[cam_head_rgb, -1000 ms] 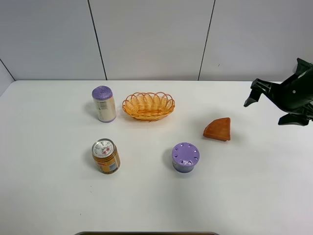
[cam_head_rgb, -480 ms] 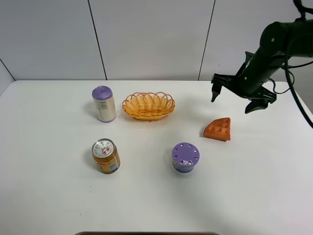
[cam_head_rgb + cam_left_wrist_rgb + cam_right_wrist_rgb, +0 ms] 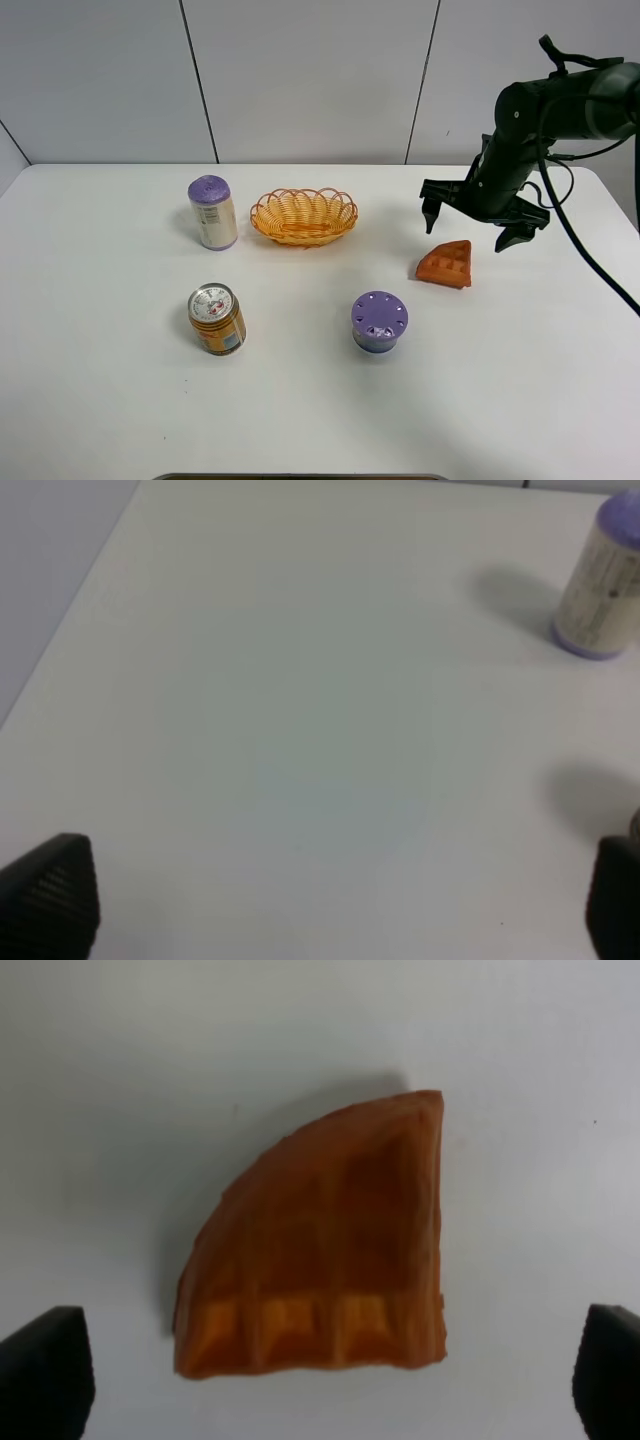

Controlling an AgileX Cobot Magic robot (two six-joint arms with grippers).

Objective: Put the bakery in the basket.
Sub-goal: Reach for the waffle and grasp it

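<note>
The bakery, an orange-brown waffle wedge (image 3: 447,264), lies flat on the white table (image 3: 520,400) to the right of the middle. The wicker basket (image 3: 303,215) stands empty at the back centre, well to the left of the waffle. My right gripper (image 3: 468,230) hangs open just above and behind the waffle, with one finger on each side. In the right wrist view the waffle (image 3: 320,1250) lies between the spread fingertips (image 3: 40,1370) of the gripper (image 3: 325,1385), untouched. My left gripper (image 3: 330,910) is open and empty over bare table. It is out of the exterior high view.
A tall purple-capped can (image 3: 212,212) stands left of the basket and also shows in the left wrist view (image 3: 600,590). An orange can (image 3: 217,319) stands at the front left. A purple-lidded jar (image 3: 379,321) stands in front of the waffle.
My right arm has swung in from the right edge, leftward and down, until its open gripper sits over the waffle. The objects have not moved.
</note>
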